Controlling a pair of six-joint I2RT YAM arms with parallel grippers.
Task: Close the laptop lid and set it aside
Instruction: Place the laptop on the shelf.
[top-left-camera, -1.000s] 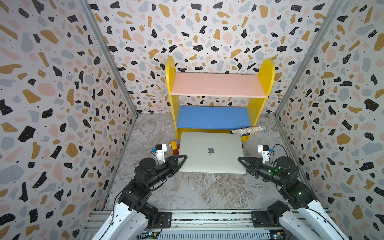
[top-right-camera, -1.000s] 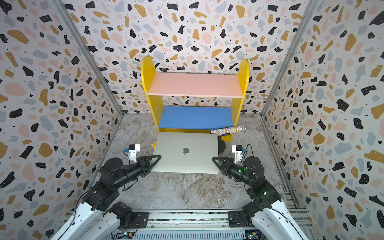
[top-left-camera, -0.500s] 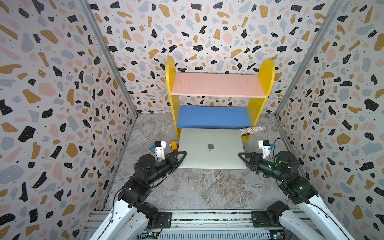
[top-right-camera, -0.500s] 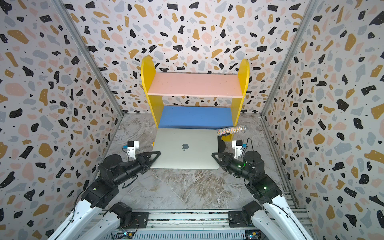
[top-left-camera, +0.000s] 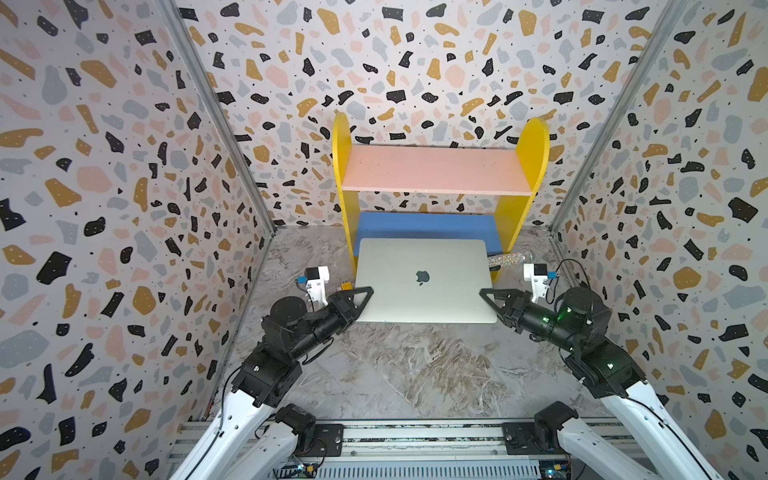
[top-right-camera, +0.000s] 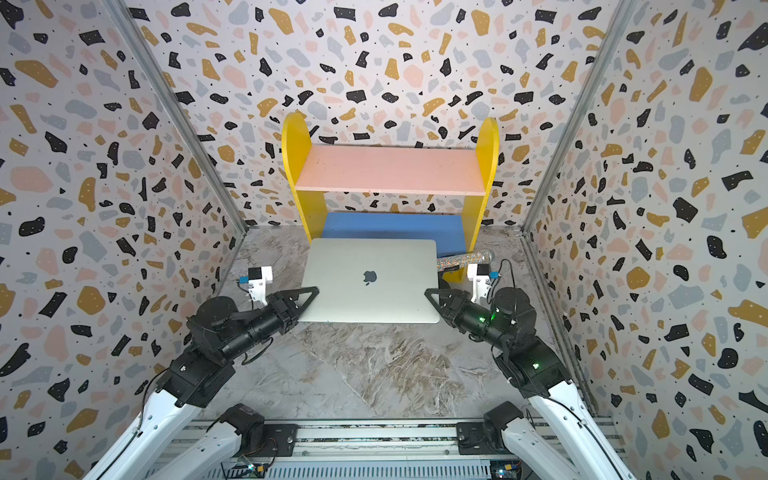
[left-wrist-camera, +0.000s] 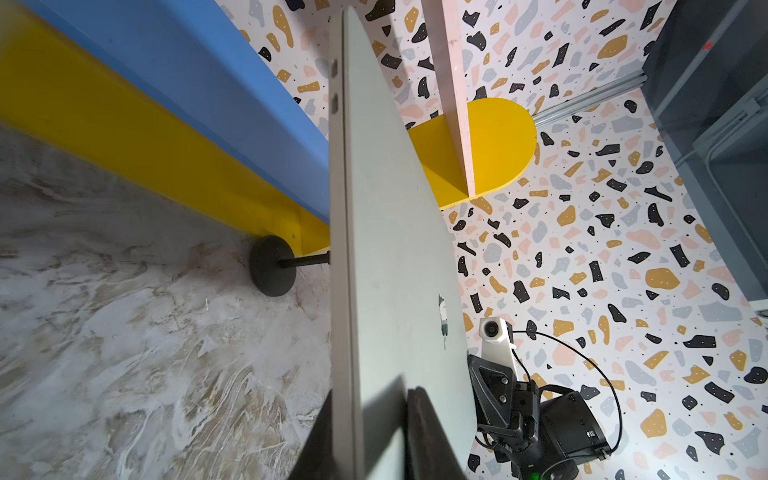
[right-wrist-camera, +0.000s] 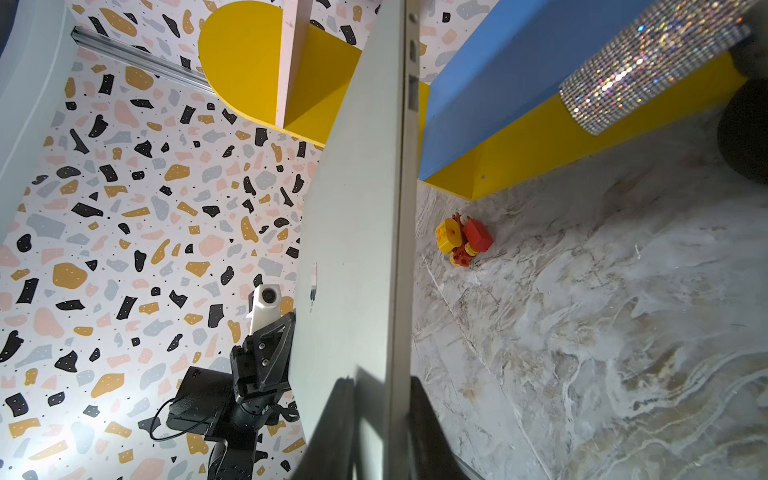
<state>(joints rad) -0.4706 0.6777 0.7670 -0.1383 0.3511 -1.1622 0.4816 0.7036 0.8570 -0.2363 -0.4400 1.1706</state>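
Marbled floor (top-left-camera: 415, 374), speckled walls (top-left-camera: 104, 208). In both top views the closed laptop (top-left-camera: 415, 303) hangs before a shelf (top-left-camera: 436, 170), left gripper (top-left-camera: 365, 293) and right gripper (top-left-camera: 486, 294) clamped on its sides. Left wrist: black stand (left-wrist-camera: 272, 266) behind it. Right wrist: toy bricks (right-wrist-camera: 463, 239), glittery tube (right-wrist-camera: 648, 70).

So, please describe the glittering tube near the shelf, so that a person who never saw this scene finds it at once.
Start at the yellow shelf with pink and blue boards at the back wall. At its side panel on the robot's right, beyond the far corner of the laptop, is a short tube. It alone sparkles with tiny multicoloured stones; its neighbours are plain.
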